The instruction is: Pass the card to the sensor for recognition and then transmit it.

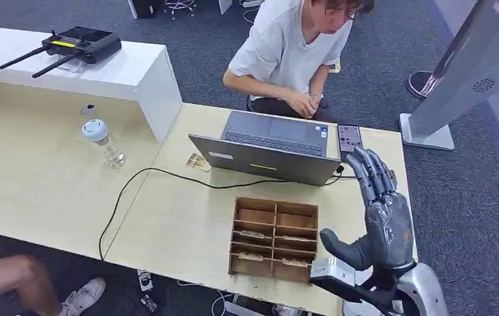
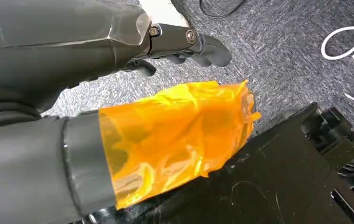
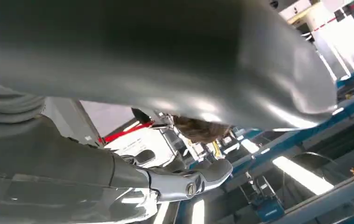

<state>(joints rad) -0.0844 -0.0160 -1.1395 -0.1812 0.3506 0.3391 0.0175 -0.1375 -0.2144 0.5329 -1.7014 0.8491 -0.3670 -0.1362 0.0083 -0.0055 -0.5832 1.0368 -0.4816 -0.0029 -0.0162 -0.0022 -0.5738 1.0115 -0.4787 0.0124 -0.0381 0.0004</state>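
The robot's right hand [image 1: 382, 214] is raised over the right-hand edge of the worktop [image 1: 168, 224], fingers stretched out straight and apart, thumb out to the side, with nothing in it: released, and no card taken yet by my reading. The cards [image 1: 251, 234] appear to lie as pale slips in the slots of the wooden card box [image 1: 274, 238], which sits near the front edge of the worktop, just beside that hand. I judge the task to be at its very start, the reach for a card; the next move calls for bringing the hand down to the box and pinching one thin slip out of a narrow slot, then carrying it toward the grey stand [image 1: 461, 72] on the floor off the right end, which may be the sensor, though I cannot be sure. A person [image 1: 293, 46] sits behind the laptop [image 1: 266, 148] at the far edge. The left wrist view adds the left hand [image 2: 184, 44] hanging over carpet, fingers stretched out open, holding nothing I can see, beside an orange film. The right wrist view looks upward at ceiling lights under the hand's grey fingers [image 3: 198, 177].
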